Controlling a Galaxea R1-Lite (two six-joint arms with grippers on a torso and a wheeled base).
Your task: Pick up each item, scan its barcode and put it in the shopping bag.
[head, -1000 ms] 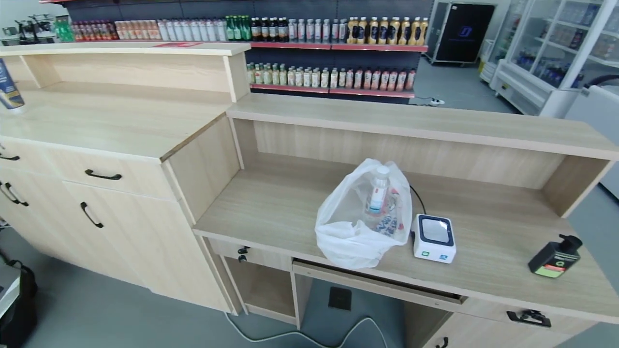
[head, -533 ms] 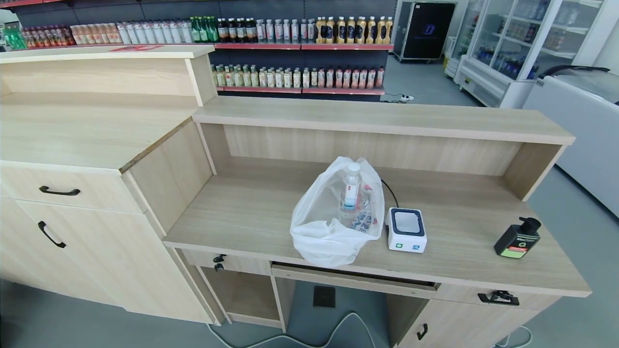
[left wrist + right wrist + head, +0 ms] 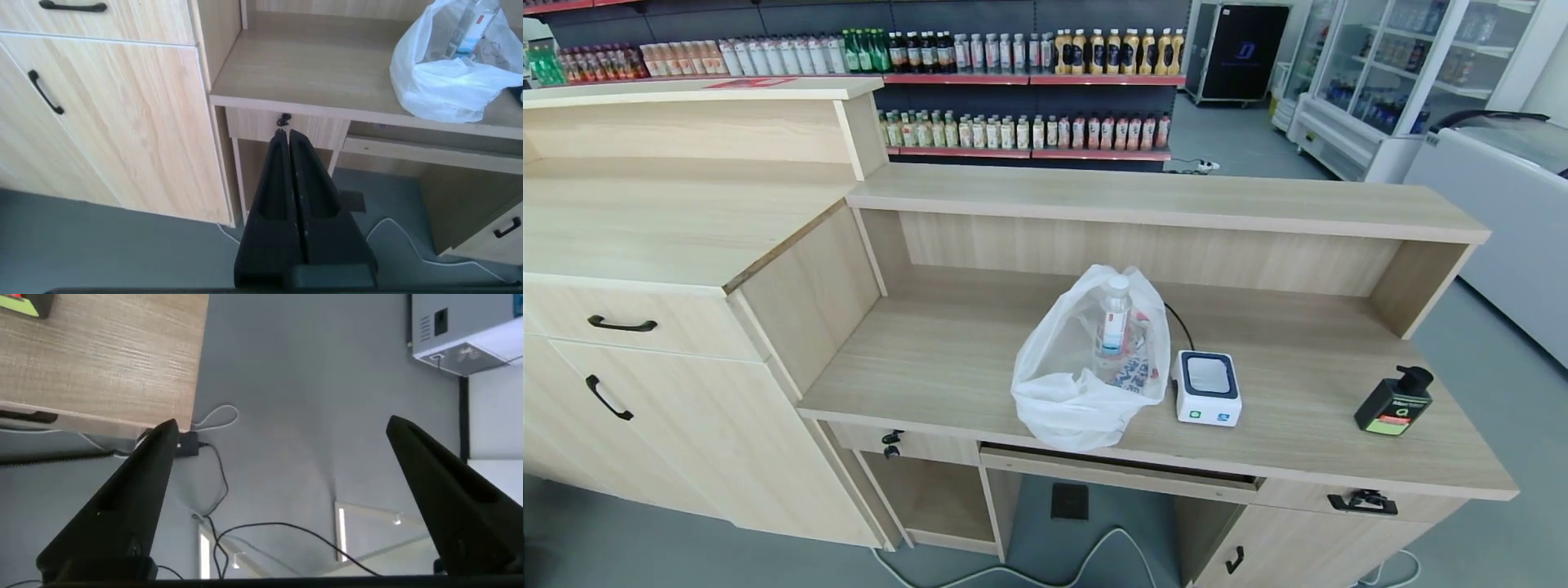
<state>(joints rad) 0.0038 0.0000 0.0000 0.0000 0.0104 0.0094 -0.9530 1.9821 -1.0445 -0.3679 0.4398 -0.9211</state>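
Shopping bag [image 3: 1062, 392] sits mid-bench [image 3: 947, 359] with a clear bottle [image 3: 1112, 322] upright inside, the scanner [image 3: 1209, 388] just beside it, and the black pump bottle [image 3: 1393, 400] well apart toward the right end. Your left hand [image 3: 288, 137] is pressed closed on nothing; your right hand [image 3: 282, 425] gapes wide, empty. Use the right: grip the pump bottle's body squarely, then turn its barcode to the scanner.

A pale wooden counter [image 3: 947, 359] stands on grey floor [image 3: 686, 547], drink shelves [image 3: 1013, 82] and glass-door fridges [image 3: 1372, 82] behind.

Shop, drink shelves [image 3: 1013, 57], checkout counter [image 3: 1160, 204]
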